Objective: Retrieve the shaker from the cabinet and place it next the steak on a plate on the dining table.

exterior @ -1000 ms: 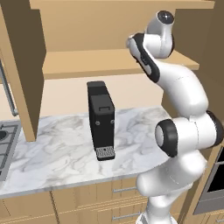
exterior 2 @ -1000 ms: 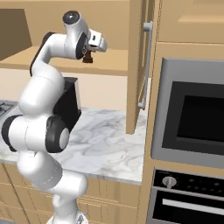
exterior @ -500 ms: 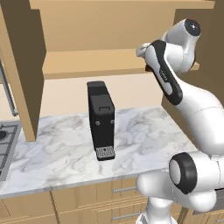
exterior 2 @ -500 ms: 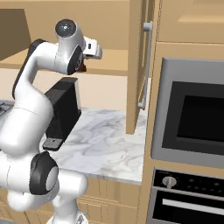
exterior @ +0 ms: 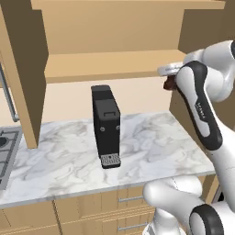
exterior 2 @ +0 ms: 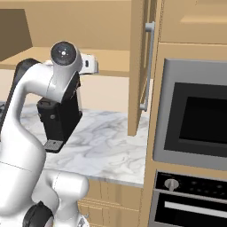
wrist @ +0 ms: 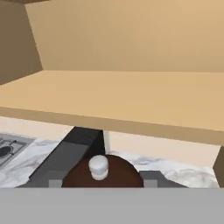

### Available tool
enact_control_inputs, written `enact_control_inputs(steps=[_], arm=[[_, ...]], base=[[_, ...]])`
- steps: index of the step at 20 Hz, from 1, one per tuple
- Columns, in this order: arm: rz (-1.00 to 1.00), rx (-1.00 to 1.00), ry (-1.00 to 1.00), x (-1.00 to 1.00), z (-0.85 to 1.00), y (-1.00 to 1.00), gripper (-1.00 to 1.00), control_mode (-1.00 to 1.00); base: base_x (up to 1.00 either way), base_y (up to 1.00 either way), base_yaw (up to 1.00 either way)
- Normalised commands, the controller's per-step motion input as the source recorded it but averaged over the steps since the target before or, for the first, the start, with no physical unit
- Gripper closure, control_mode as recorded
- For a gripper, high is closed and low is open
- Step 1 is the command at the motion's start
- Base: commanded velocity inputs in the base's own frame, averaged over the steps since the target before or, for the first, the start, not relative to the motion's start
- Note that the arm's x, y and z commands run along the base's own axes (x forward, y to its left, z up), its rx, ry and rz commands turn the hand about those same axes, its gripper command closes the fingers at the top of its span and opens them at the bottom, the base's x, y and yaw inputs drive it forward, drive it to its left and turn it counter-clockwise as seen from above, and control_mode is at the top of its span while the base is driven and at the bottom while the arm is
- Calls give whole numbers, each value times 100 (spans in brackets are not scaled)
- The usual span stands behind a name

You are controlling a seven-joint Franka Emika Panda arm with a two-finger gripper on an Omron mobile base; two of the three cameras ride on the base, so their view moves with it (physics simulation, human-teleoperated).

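Cabinet [exterior: 114, 64] shelf was bare. Gripper [wrist: 99, 186] was clamped on the shaker [wrist: 101, 171], held out in front of the shelf edge, above the marble counter [exterior: 151, 142]. Hand view showed its pale knob top; left base view caught just a reddish sliver by the arm. Right base view showed the oven [exterior 2: 195, 119] and coffee machine [exterior 2: 57, 122].

Dark reddish-brown shaker [wrist: 103, 173] upright, held outside tan cabinet [exterior: 110, 64]
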Motion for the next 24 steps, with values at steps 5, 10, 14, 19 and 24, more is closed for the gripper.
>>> enact_control_inputs(steps=[5, 10, 14, 19, 24], arm=[[6, 0, -14, -68, -17, 0, 100, -100], [5, 0, -9, -53, -16, 0, 100, -100], [8, 0, -11, -66, -10, 0, 100, -100], [6, 0, -4, -51, -10, 4, 100, -100], [0, 0, 0, 0, 0, 0, 100, 100]], base=[[0, 0, 0], [0, 0, 0], [0, 0, 0], [0, 0, 0], [-47, 2, 3]])
